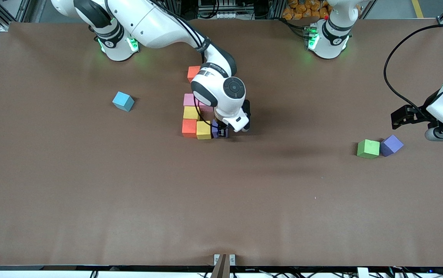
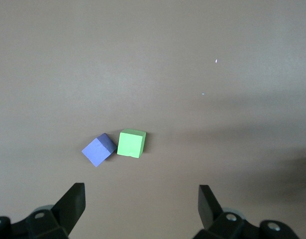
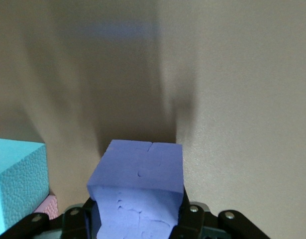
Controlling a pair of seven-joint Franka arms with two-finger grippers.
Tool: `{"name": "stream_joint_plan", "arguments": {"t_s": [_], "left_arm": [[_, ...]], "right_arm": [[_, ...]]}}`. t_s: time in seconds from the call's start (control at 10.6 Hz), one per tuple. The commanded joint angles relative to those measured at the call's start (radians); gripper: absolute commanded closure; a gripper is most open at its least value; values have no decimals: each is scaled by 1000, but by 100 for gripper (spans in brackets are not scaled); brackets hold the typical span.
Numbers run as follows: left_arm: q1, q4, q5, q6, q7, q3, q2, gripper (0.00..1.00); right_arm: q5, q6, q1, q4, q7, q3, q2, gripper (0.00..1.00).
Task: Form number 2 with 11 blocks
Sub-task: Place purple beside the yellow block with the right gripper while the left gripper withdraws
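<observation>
Nearest the front camera, toward the left arm's end, we note a green cube point(image 1: 368, 149) touching a spare purple cube point(image 1: 391, 145); the left gripper point(image 2: 142, 199) waits above them, jaws spread wide and empty. At mid-table the right gripper point(image 1: 222, 132) is clamped on a purple block point(image 1: 219, 132), set at table level as the third cube of the nearest row, beside a yellow block point(image 1: 203, 130) and a red-orange block point(image 1: 189, 128). Farther off we see a second yellow point(image 1: 191, 112), then pink blocks point(image 1: 189, 99), and an orange block point(image 1: 193, 73) lying apart from them; the arm hides the rest. The 2 point(image 1: 196, 119) looks partly built. A light blue block point(image 1: 123, 101) lies well apart toward the right arm's end. For this step we judge it best to seat the purple face flush against the yellow, open gently, and lift straight up so no neighbour is dragged.
</observation>
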Motion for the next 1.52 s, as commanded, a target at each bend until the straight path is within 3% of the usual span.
{"name": "stream_joint_plan", "arguments": {"t_s": [0.0, 1.14, 1.33, 1.42], "left_arm": [[9, -20, -24, -8, 24, -6, -24, 0], [4, -20, -24, -8, 21, -8, -18, 0], [3, -20, -24, -8, 22, -8, -17, 0], [3, -20, -24, -8, 12, -9, -18, 0]], "right_arm": [[-23, 11, -1, -11, 25, 5, -2, 89], [-52, 25, -11, -25, 28, 3, -2, 88], [-52, 28, -11, -31, 39, 3, -2, 76], [-52, 29, -13, -31, 40, 3, -2, 56]]}}
